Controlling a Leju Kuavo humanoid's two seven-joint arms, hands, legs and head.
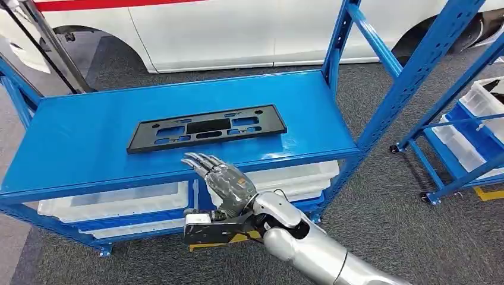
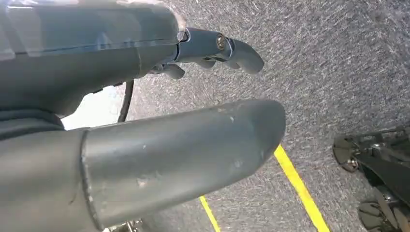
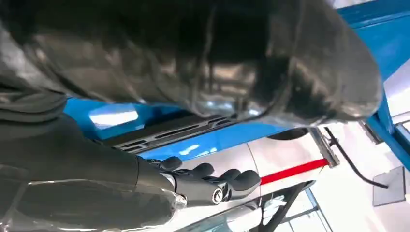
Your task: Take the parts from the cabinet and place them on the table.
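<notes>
Part: black licence-plate holder (image 1: 207,127), lying flat on the blue shelf (image 1: 71,139) of the cabinet rack, long side running across, just beyond the fingertips
Right hand: right hand (image 1: 223,181) raised in front of the shelf's front edge, fingers (image 1: 202,161) stretched and slightly apart, grasping nothing, tips close to the near long edge of the holder but not plainly touching it
Left hand: left hand (image 2: 145,145) hanging over grey carpet (image 2: 338,72) with a yellow floor line (image 2: 295,179), fingers loose and released, nothing held
Handling, as judged: thin moulded plastic frame with many cut-outs, so probably light, fairly stiff yet able to flex along its length; smooth and likely slippery on painted steel; lying flush, so hard to get under
Where to take hold: near long edge at mid-length, directly ahead of the fingertips; thumb under, fingers over, perhaps after sliding it to overhang the shelf edge; a cut-out bar as second choice
Risk: off-centre pinch likely to tip or twist
</notes>
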